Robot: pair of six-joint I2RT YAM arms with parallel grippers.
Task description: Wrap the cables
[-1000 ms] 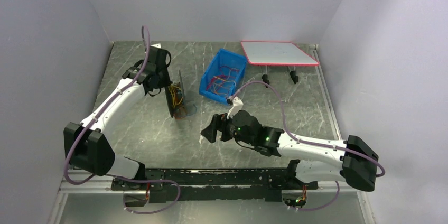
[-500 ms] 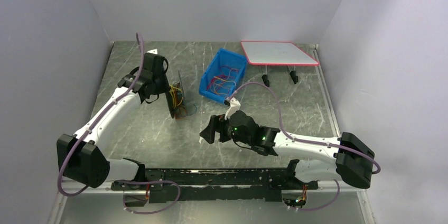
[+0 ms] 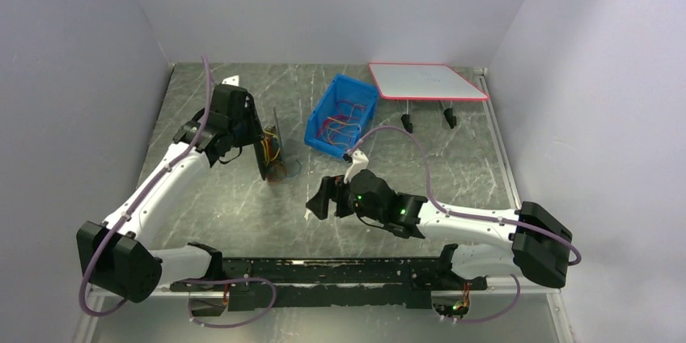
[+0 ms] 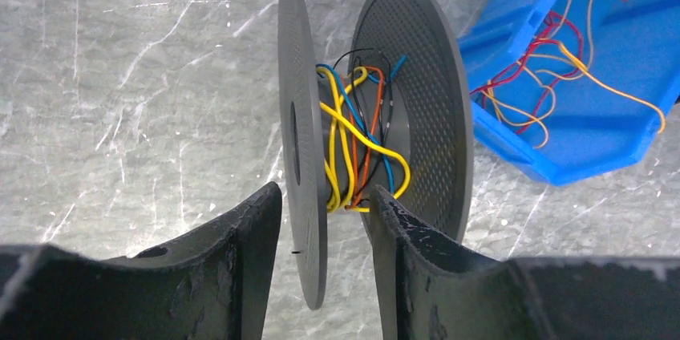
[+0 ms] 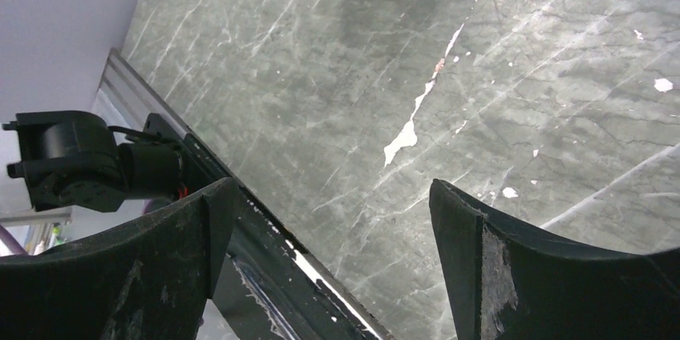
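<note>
A dark grey spool [image 4: 417, 115] stands on edge on the table, with yellow, orange, blue and black cables [image 4: 357, 139] wound loosely on its core. It also shows in the top view [image 3: 271, 149]. My left gripper [image 4: 321, 200] is open, its fingers either side of the spool's near flange [image 4: 301, 155] with a gap on each side; in the top view it [image 3: 252, 139] is just left of the spool. More red, orange and yellow cables [image 3: 340, 120] lie loose in the blue bin [image 4: 609, 147]. My right gripper [image 5: 329, 188] is open and empty, over bare table [image 3: 321, 197].
The blue bin [image 3: 319, 141] stands right of the spool. A white board with a red rim [image 3: 427, 80] stands on short legs at the back right. The black rail [image 5: 240, 220] at the table's near edge runs under my right gripper. Walls enclose three sides.
My left gripper has opened wider at the spool's flange. My right gripper stays open.
</note>
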